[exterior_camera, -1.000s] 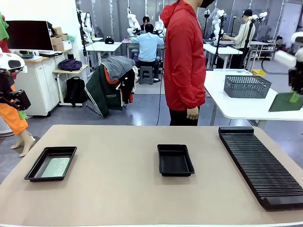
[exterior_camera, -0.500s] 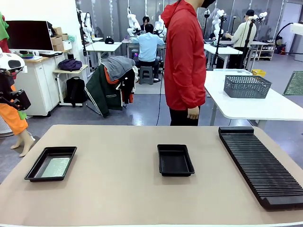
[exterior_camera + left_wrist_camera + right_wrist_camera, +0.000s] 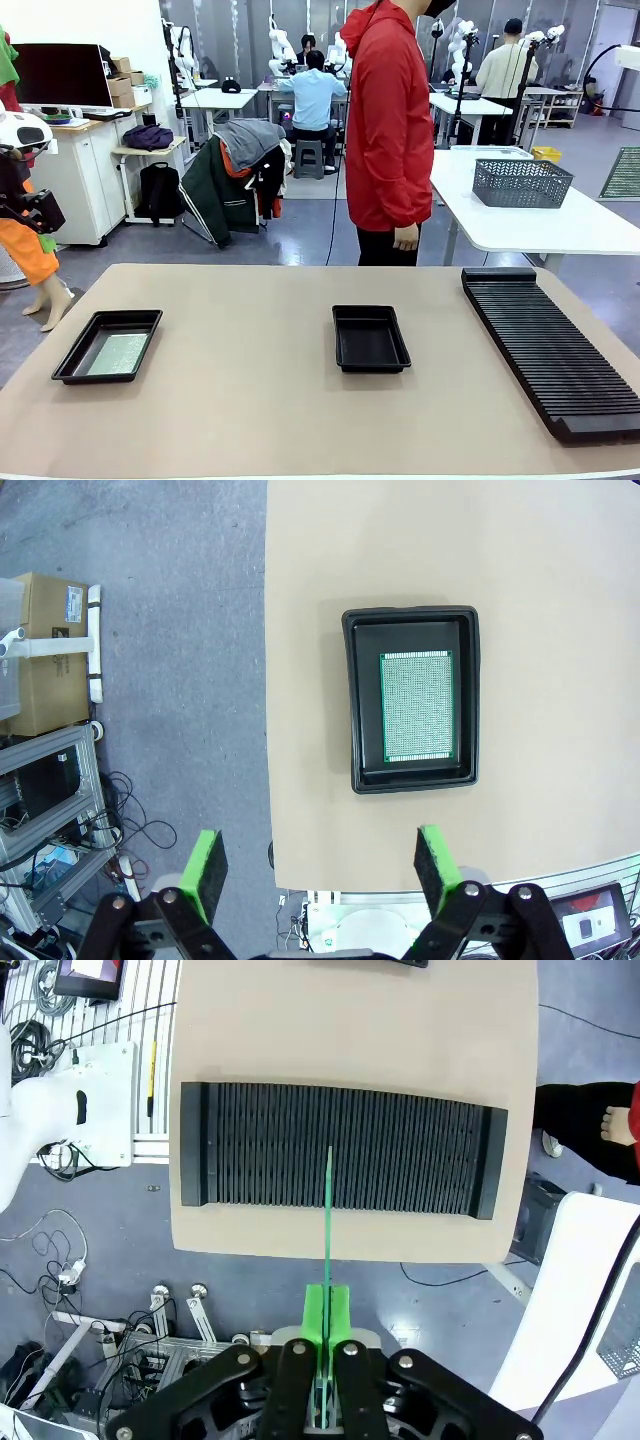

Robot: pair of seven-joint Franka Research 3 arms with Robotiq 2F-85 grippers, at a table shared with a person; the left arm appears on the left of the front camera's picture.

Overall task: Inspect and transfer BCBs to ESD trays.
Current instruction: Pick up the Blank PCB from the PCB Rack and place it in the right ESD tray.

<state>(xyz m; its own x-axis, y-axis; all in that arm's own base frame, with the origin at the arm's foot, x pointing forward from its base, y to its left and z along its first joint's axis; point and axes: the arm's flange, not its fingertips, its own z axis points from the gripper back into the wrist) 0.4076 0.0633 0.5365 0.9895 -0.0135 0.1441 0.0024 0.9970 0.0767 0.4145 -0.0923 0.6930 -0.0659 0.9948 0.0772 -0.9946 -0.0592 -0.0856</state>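
**Entry: BCB transfer, inspection stage**
- Right pincer (image 3: 326, 1328): clamped on the lower edge of a BCB (image 3: 328, 1205), which is seen edge-on and held aloft over the slotted rack (image 3: 250, 1160)
- Left pincer (image 3: 320, 868): jaws wide, holding nothing, high above the left ESD tray (image 3: 366, 700) at 8 o'clock on the worktop (image 3: 230, 400); a second BCB (image 3: 417, 705) lies flat on the tray floor
- Centre ESD tray (image 3: 370, 340): empty, mid-worktop
- Person (image 3: 390, 130): standing at 12 o'clock
- Step, as judged: held board up for inspection
- Next move calls for: turning it flat, then lowering it inside the centre tray's rim
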